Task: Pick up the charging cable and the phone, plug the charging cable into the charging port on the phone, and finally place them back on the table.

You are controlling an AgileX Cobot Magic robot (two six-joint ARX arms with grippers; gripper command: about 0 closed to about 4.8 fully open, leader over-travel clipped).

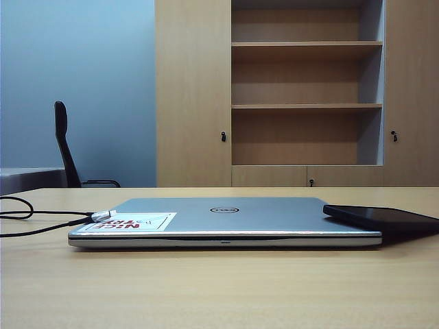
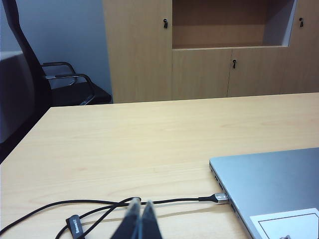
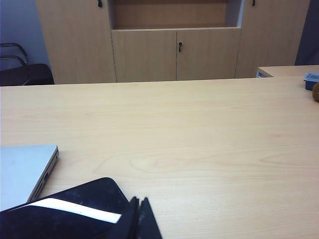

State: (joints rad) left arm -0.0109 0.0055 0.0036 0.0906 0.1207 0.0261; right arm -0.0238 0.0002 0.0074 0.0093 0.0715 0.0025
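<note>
The charging cable point(image 1: 41, 227) lies on the table point(image 1: 219, 288) at the left, and its silver plug point(image 1: 103, 215) rests at the laptop's left edge. In the left wrist view the cable point(image 2: 99, 203) loops just beyond my left gripper point(image 2: 141, 201), which is shut and empty, with the plug point(image 2: 221, 198) beside the laptop's side. The phone point(image 1: 381, 218), flat and glossy black, leans on the laptop's right edge. My right gripper point(image 3: 139, 199) is shut and empty well above the table. The charging port cannot be made out. Neither gripper shows in the exterior view.
A closed silver Dell laptop point(image 1: 223, 221) with a red-lettered sticker lies mid-table. A black chair point(image 1: 65, 144) and a grey tabletop point(image 1: 27, 178) stand at the far left, wooden cabinets point(image 1: 305, 89) behind. A small blue container point(image 3: 311, 79) sits on a side table.
</note>
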